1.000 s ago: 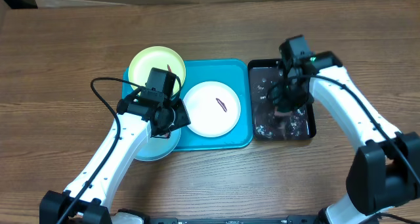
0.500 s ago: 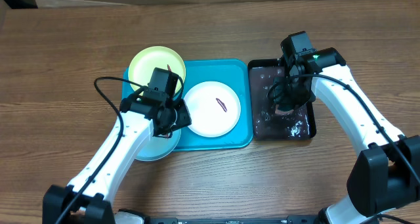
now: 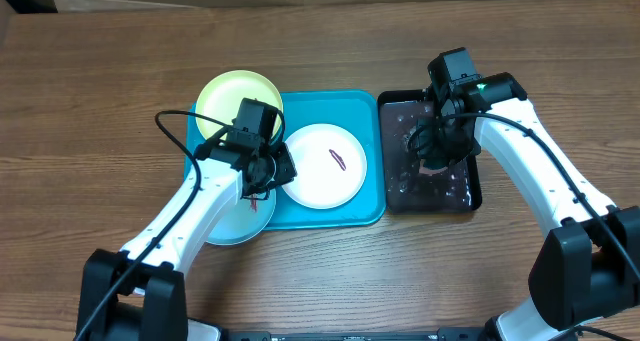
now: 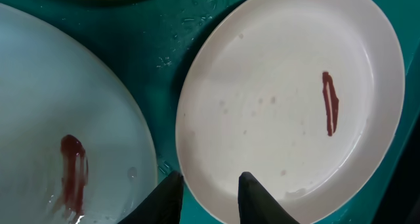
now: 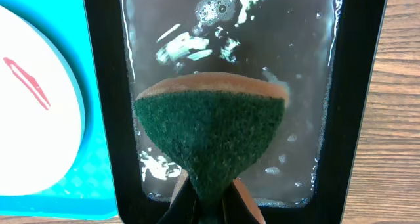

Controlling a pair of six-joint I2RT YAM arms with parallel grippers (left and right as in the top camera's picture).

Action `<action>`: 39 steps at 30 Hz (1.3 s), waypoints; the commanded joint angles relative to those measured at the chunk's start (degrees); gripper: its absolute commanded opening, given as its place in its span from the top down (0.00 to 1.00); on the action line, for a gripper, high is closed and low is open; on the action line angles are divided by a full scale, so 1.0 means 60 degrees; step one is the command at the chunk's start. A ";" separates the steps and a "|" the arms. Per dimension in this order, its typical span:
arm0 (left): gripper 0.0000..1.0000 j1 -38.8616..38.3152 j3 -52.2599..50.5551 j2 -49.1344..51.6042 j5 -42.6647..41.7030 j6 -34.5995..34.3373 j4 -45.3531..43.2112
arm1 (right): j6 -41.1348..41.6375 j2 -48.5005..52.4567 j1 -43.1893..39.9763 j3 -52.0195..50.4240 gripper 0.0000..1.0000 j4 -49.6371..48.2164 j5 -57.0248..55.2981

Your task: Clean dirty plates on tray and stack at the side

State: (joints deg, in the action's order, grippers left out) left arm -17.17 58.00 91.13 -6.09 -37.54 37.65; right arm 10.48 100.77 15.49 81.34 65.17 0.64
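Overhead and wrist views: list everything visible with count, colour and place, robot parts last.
yellow plate: one, pale yellow, tray's far-left corner.
white plate: one, white, red smear, middle of tray.
blue plate: one, light blue, smeared, tray's near-left corner.
tray: one, turquoise, table centre.
black tray: one, black, right of it, sudsy water inside.
sponge: one, green, over black tray.
table: one, brown wood.
left hand: astride white plate's rim.
right hand: shut on sponge.

Three round plates: one yellow plate (image 3: 238,99), one white plate (image 3: 322,165), one light blue plate (image 3: 235,224). Two trays: turquoise tray (image 3: 360,213), black tray (image 3: 405,186). One green sponge (image 5: 213,138). Two robot arms: left arm (image 3: 190,216), right arm (image 3: 530,161).
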 commanded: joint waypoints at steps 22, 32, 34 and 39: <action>0.73 -0.0029 -0.0106 0.1213 0.0692 -0.0036 -0.0827 | -0.0004 -0.0168 0.0044 0.0062 0.96 -0.0055 -0.0095; 0.76 -0.0040 -0.0106 0.1424 0.0656 -0.0033 -0.0823 | -0.0004 -0.0168 0.0044 0.0062 0.96 -0.0051 -0.0095; 0.79 -0.0040 -0.0106 0.1424 0.0656 -0.0033 -0.0823 | -0.0004 -0.0168 0.0044 0.0062 0.96 -0.0051 -0.0095; 0.79 -0.0040 -0.0106 0.1424 0.0659 -0.0029 -0.0823 | -0.0004 -0.0168 0.0044 0.0062 0.96 -0.0047 -0.0095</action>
State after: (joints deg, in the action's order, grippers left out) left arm -17.17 57.98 98.80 -2.90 -37.56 32.93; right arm 10.46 100.77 15.49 81.34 65.19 0.62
